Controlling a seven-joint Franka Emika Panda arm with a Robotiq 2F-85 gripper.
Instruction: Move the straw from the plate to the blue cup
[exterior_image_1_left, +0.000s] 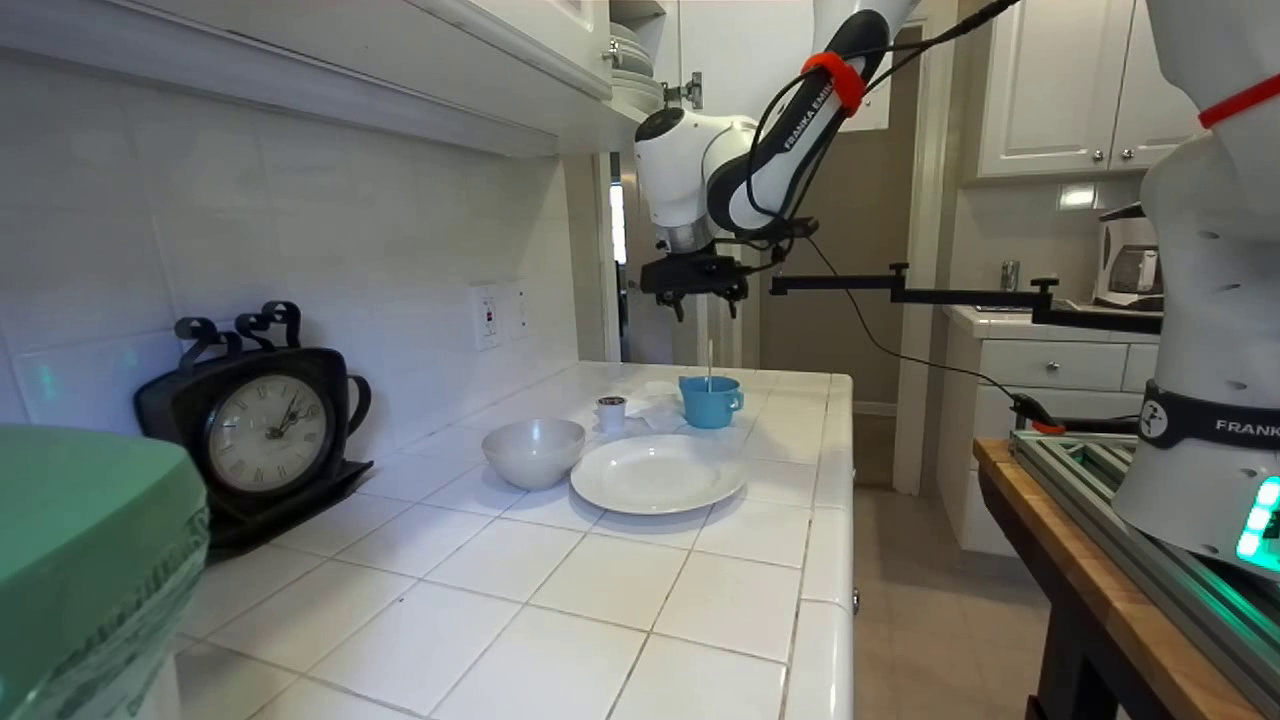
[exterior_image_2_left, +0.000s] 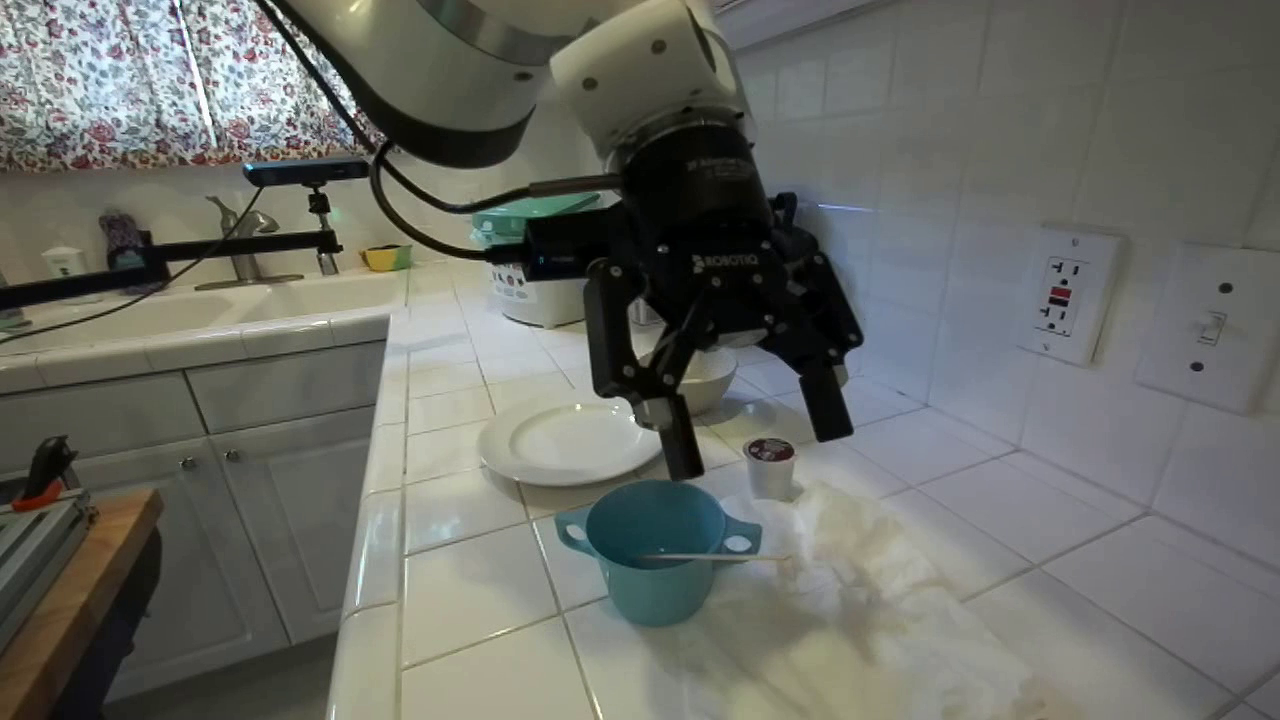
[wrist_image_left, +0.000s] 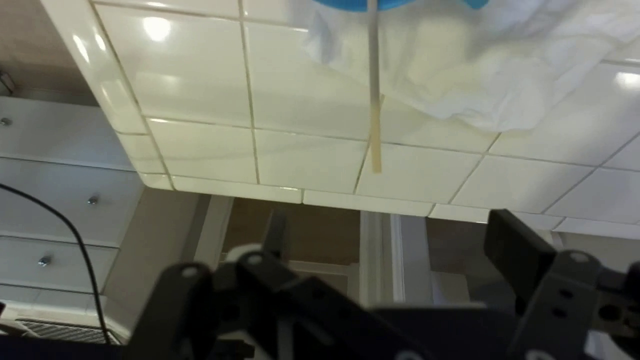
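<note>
The straw (exterior_image_1_left: 710, 362) stands in the blue cup (exterior_image_1_left: 710, 406), its lower end inside and its upper end sticking out past the rim. In an exterior view the straw (exterior_image_2_left: 715, 557) leans over the rim of the cup (exterior_image_2_left: 655, 590) on the handle side. The wrist view shows the straw (wrist_image_left: 374, 90) and a sliver of the cup (wrist_image_left: 360, 4) at the top edge. The white plate (exterior_image_1_left: 658, 474) is bare, beside the cup; it also shows in an exterior view (exterior_image_2_left: 570, 440). My gripper (exterior_image_1_left: 707, 308) is open above the cup, apart from the straw, with nothing between its fingers (exterior_image_2_left: 757, 447) (wrist_image_left: 395, 240).
A pale bowl (exterior_image_1_left: 533, 455) sits by the plate. A small whitish cup (exterior_image_2_left: 770, 472) and crumpled paper towel (exterior_image_2_left: 880, 600) lie by the blue cup. A black clock (exterior_image_1_left: 270, 430) and green-lidded container (exterior_image_1_left: 90, 570) stand farther along the counter. The tiled wall (exterior_image_2_left: 980, 250) borders it.
</note>
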